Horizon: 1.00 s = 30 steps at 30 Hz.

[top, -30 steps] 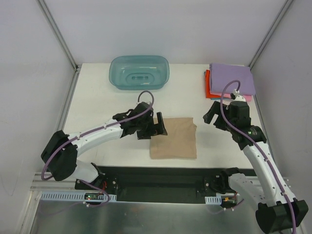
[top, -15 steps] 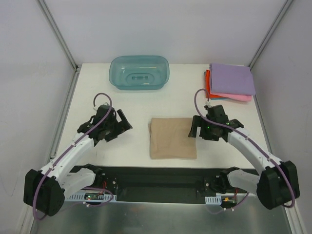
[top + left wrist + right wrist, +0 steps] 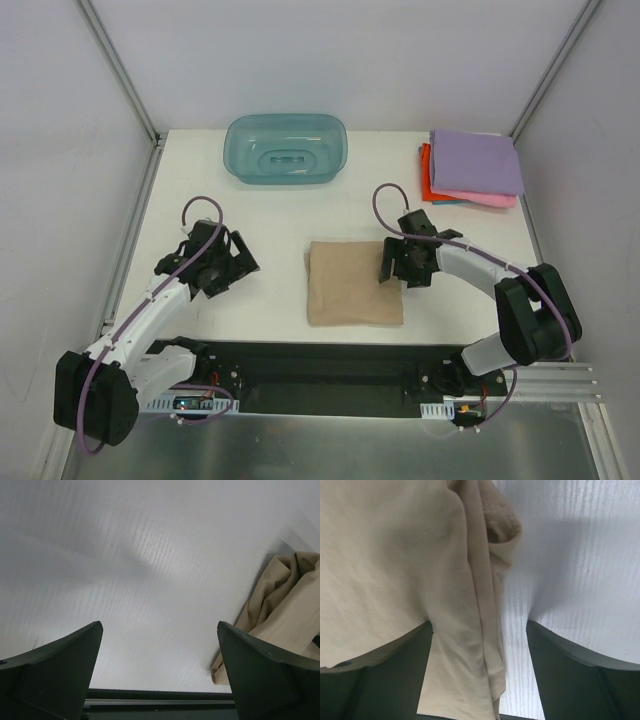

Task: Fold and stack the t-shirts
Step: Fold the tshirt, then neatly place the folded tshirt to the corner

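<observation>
One tan shirt [image 3: 352, 288] lies folded on the surface [image 3: 270, 215]. Right hand [image 3: 388, 266] sits at its right edge, fingers spread across the hem, not clamped. Left hand [image 3: 242, 266] is released, well left of the tan shirt over bare surface. Purple shirt [image 3: 476, 160], pink shirt [image 3: 492, 199] and orange shirt [image 3: 427, 178] are stacked beyond it to the right; tub [image 3: 287, 150] beyond it to the left.

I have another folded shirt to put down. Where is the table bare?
Bare: the strip between the teal tub and the tan shirt, and the gap between tub and shirt stack. Crowded: the tan shirt's right edge, where the right tool sits.
</observation>
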Motion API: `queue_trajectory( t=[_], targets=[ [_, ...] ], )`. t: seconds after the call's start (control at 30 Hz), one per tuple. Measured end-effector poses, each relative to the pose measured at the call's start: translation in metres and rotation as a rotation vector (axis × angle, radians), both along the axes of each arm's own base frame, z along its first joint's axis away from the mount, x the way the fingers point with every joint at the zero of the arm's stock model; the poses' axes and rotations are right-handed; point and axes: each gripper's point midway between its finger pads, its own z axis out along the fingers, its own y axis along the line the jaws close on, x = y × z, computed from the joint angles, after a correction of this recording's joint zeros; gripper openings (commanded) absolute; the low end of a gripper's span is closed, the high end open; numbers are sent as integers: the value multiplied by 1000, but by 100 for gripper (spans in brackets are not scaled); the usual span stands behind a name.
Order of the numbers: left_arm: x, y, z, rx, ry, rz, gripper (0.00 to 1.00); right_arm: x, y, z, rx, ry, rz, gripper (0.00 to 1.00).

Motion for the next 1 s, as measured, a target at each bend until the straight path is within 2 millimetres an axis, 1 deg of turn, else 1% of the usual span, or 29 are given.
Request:
queue_trajectory(
  t=[0.13,0.27,0.33,0.37,0.43,0.47,0.53,0.63,0.67,0.73,0.77,0.8,0.9,1.0],
  targets=[
    [-1,2,-6,12,28,0,99,2,3,-2,-22,2,7,72],
    [-2,2,-10,13,46,-5,99,4,6,-4,-49,13,16,62],
    [-2,2,-11,10,53,-4,99,6,8,-5,-62,13,22,60],
    [-2,2,-11,6,55,-4,99,6,10,-5,-71,12,26,55],
    [-2,3,-11,1,56,-1,99,8,14,-5,-85,9,38,51],
    [-2,2,-11,-2,57,-2,99,9,16,-6,-90,8,45,47],
    [-2,3,-11,-5,58,3,99,11,23,-6,-89,5,56,45],
    [-1,5,-11,-8,59,10,99,16,33,-6,-84,-7,69,32],
    [-1,5,-10,-12,60,10,99,20,38,-5,-75,-16,68,25],
    [-1,5,-10,-19,61,12,99,25,47,-4,-62,-33,84,15],
    [-1,6,-10,-20,62,16,99,29,51,-3,-56,-44,90,5],
    [0,7,-10,-20,62,21,99,32,54,-2,-55,-53,102,2],
    [1,10,-10,-22,62,31,99,43,57,1,-75,-81,131,1],
    [1,13,-10,-20,62,42,99,62,54,9,-137,-134,157,1]
  ],
)
